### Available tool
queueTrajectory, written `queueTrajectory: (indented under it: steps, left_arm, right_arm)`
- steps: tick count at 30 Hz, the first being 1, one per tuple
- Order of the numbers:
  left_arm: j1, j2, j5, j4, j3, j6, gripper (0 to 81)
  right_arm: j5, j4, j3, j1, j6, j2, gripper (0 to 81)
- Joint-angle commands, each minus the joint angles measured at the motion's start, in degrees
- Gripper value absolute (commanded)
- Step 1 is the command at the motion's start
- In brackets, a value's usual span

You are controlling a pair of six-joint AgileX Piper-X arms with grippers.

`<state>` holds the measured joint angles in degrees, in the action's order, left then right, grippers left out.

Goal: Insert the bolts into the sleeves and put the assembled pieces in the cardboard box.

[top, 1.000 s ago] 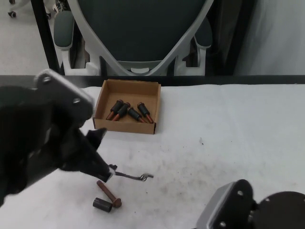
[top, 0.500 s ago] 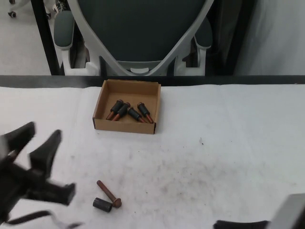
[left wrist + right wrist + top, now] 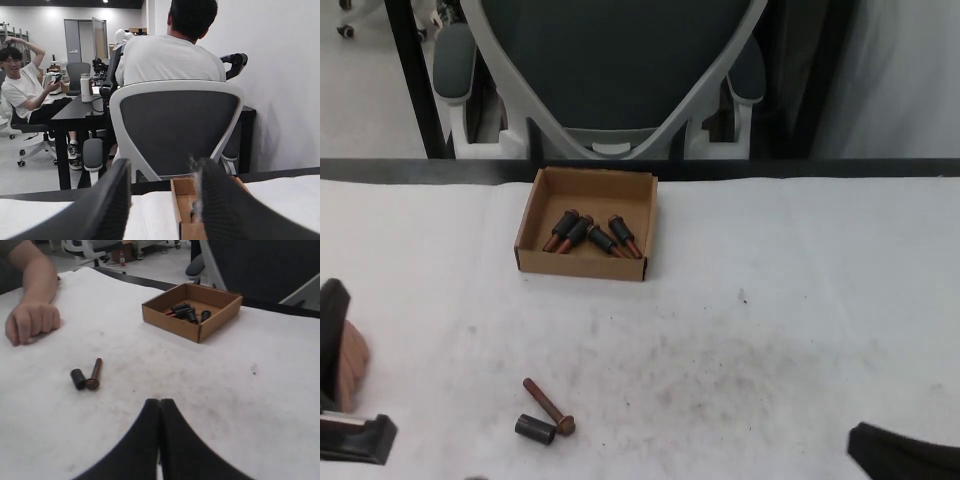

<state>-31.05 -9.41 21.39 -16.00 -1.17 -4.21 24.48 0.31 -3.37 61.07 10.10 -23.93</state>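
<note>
The cardboard box (image 3: 580, 263) sits on the white tabletop (image 3: 770, 300), close to the far edge and a bit left of the middle. It is open on top. Four done pieces (image 3: 590, 235) lie side by side in it. Each one is a red-brown bolt with a black sleeve on it.

One loose bolt (image 3: 546, 402) lies flat near the near edge, on the left part of the tabletop. It is well apart from the box. A loose black sleeve (image 3: 534, 429) lies on its side just beside the bolt's round head. They are so close that they may be touching, but I cannot tell for sure. The bolt is not in the sleeve yet.

The left pincer (image 3: 162, 212) is high over the tabletop and points at the far edge. Its two dark fingers (image 3: 112, 210) are wide apart. The box (image 3: 183, 186) shows past the gap between them. A grey chair (image 3: 177, 130) stands behind the far edge.

The right pincer (image 3: 160, 440) is over the tabletop by the near edge. Its two fingers are pressed together. The loose bolt (image 3: 94, 371) and sleeve (image 3: 77, 378) lie on the cloth out in front of it. The box (image 3: 170, 320) with the done pieces (image 3: 182, 310) is farther off.
</note>
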Motion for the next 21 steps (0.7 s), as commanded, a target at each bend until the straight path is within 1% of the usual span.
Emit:
queueTrajectory:
  steps: [1,5,7,10,13,15,18,21]
  left_arm:
    - [0.0,2.35,0.44,-1.29,1.17,-0.19,0.8]
    - [0.23,3.16,0.44,-1.29,1.17,-2.37,0.8]
    - [0.77,3.16,0.44,-0.96,1.17,-2.58,0.8]
    - [2.16,3.16,0.44,0.31,1.17,-2.7,0.8]
    - [3.97,3.16,0.62,1.86,1.17,-2.7,0.8]
    - [4.9,3.16,3.19,2.93,1.17,-2.7,0.8]
    - [5.99,3.16,9.28,3.9,1.17,-2.7,0.8]
    - [6.0,3.16,10.68,4.22,1.17,-2.7,0.8]
  right_arm:
    - [6.18,1.97,0.05,0.05,-1.52,1.91,0.2]
    - [8.7,1.96,0.05,0.05,-3.23,2.81,0.2]
    - [11.33,1.96,0.05,0.05,-4.35,3.0,0.2]
    - [14.47,1.76,0.05,0.05,-4.54,2.99,0.2]
    - [15.47,1.76,0.05,0.05,-4.54,2.99,0.2]
    - [15.48,1.76,0.05,0.05,-4.54,2.99,0.2]
    - [17.02,1.76,0.05,0.05,-4.54,2.99,0.2]
    - [19.93,1.76,0.05,0.05,-4.54,2.99,0.2]
